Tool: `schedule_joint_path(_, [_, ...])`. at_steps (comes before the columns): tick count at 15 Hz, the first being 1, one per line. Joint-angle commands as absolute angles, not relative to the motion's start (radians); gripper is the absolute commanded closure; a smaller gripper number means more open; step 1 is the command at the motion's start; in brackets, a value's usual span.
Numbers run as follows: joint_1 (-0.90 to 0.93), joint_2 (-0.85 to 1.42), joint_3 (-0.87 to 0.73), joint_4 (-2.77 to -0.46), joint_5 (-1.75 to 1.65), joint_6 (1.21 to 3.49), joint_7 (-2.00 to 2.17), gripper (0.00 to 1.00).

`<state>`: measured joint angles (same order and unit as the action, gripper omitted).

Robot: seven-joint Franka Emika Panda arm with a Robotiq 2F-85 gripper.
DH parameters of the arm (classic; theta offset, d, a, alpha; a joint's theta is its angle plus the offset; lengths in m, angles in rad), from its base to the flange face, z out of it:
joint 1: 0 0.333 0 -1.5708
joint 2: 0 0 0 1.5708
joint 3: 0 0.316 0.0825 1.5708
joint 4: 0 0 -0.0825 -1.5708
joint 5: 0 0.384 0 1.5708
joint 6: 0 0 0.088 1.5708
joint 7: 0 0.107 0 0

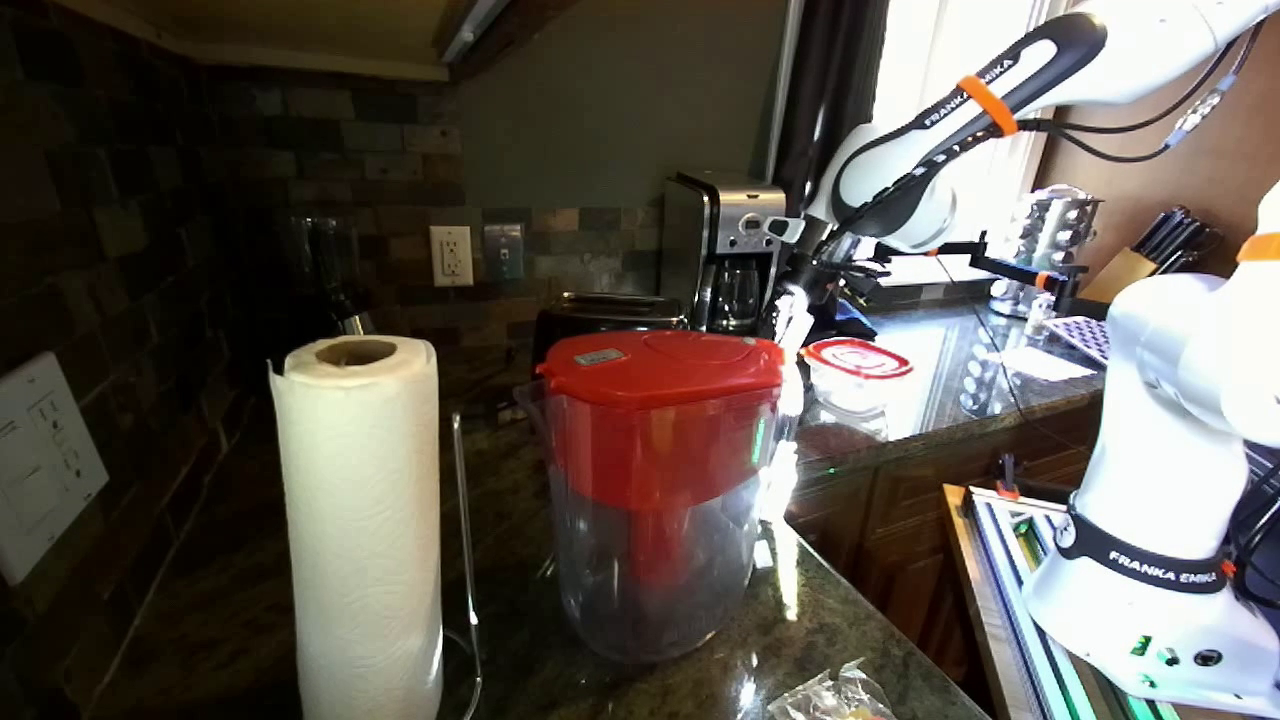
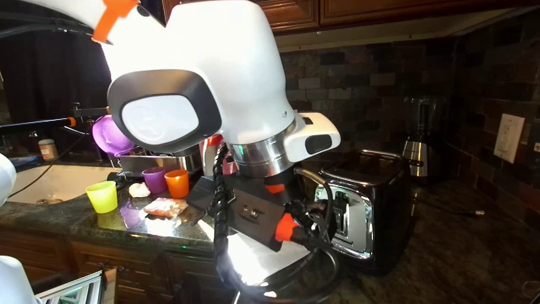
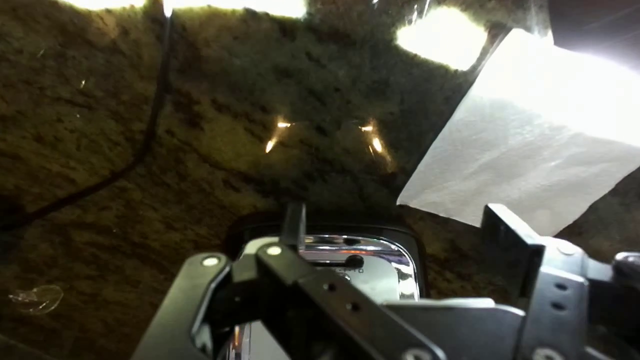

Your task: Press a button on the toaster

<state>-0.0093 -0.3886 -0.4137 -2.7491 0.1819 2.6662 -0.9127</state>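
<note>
Toaster (image 2: 384,207) sits on the dark counter (image 2: 460,261), right beside the arm (image 2: 236,71); an exterior view gives me its chrome front, partly behind a black cable (image 2: 328,195). In an exterior view w/ the red-lidded pitcher (image 1: 660,500) up front, only the toaster's top pokes out behind, nr the coffee maker (image 1: 745,205). Wrist view alone gets the jaws: gripper (image 3: 397,220) has them well apart, one finger overlapping the chrome panel, the other out past its side nr a white sheet (image 3: 520,150). Contact? Can't tell. Outside cams lose them in cabling, pitcher & glare.

Edges: counter's front edge runs close by the pitcher. Broad stretch of stone btwn toaster & tiled wall (image 2: 472,135), w/ a metal-tipped lead (image 2: 479,213) on it; tall appliance (image 2: 415,156) nr the back corner. Wrist cam adds more stone past the toaster, black cord (image 3: 155,110) curving over it.
</note>
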Motion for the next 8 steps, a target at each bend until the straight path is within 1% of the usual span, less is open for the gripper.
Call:
schedule_joint_path(1, [0.058,-0.358,-0.458,-2.749,0.285,2.713,-0.993,0.42])
schedule_joint_path(2, [0.072,-0.354,-0.465,-2.749,0.318,2.719,-0.996,0.51])
schedule_joint_path(4, [0.099,-0.35,-0.481,-2.749,0.392,2.728,-1.033,0.67])
schedule_joint_path(6, [0.126,-0.343,-0.496,-2.749,0.457,2.747,-1.095,0.81])
schedule_joint_path(7, [0.138,-0.341,-0.501,-2.749,0.49,2.757,-1.129,0.89])
schedule_joint_path(8, [0.15,-0.339,-0.508,-2.749,0.525,2.768,-1.162,0.96])
